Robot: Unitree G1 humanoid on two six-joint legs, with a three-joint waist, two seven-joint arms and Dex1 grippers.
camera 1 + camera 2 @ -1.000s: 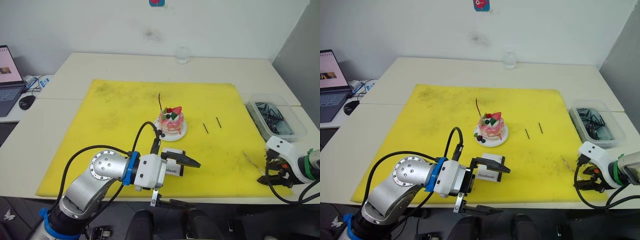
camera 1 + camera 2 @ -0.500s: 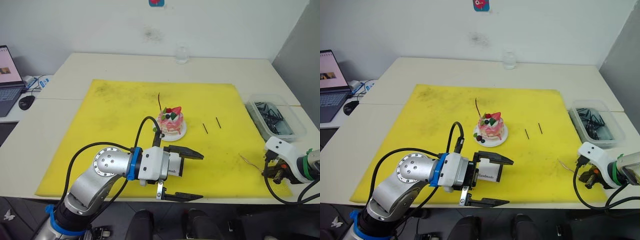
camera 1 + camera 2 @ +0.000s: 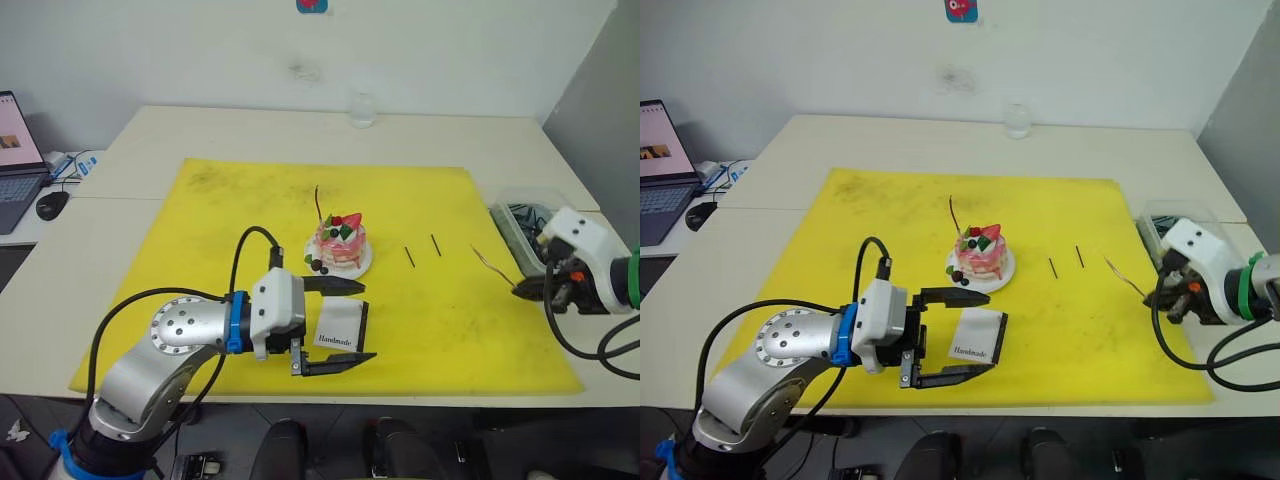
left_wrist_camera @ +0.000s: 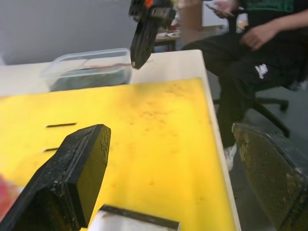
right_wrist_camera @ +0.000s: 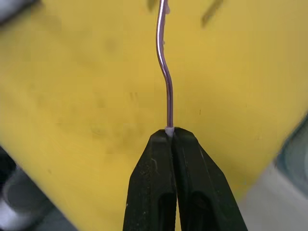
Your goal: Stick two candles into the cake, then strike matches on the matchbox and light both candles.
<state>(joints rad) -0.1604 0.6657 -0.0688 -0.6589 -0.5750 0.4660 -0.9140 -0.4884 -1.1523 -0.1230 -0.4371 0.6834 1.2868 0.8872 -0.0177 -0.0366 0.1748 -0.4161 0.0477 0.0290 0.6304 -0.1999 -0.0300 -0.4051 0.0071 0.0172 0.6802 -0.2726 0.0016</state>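
While the second candle (image 5: 166, 91) sits pinched at its pale end between the closed fingers of the right gripper (image 3: 1164, 291), carry it in toward the cake (image 3: 981, 252) from the tub side, well clear of the two matches (image 3: 1054, 267) lying between cake and gripper. Bring the taper upright before lowering; thin and already bent, so likely to flex or buckle if pushed at a slant. Aim for soft frosting beside the fruit, apart from the candle already standing at the cake's far-left edge (image 3: 953, 213), and press gently rather than driving it.

Left gripper (image 3: 958, 334) moving just in front of the cake, fingers spread wide on either side of the matchbox (image 3: 978, 335), not clamped on it; matchbox flat on the yellow mat (image 3: 870, 215), just nearer than the cake's plate.

Count: one cake, two candles (one planted, one held), two loose matches on the mat, one matchbox, one clear tub (image 3: 1185, 225) of dark sticks beyond the right gripper, one glass (image 3: 1017, 119) far behind the cake.
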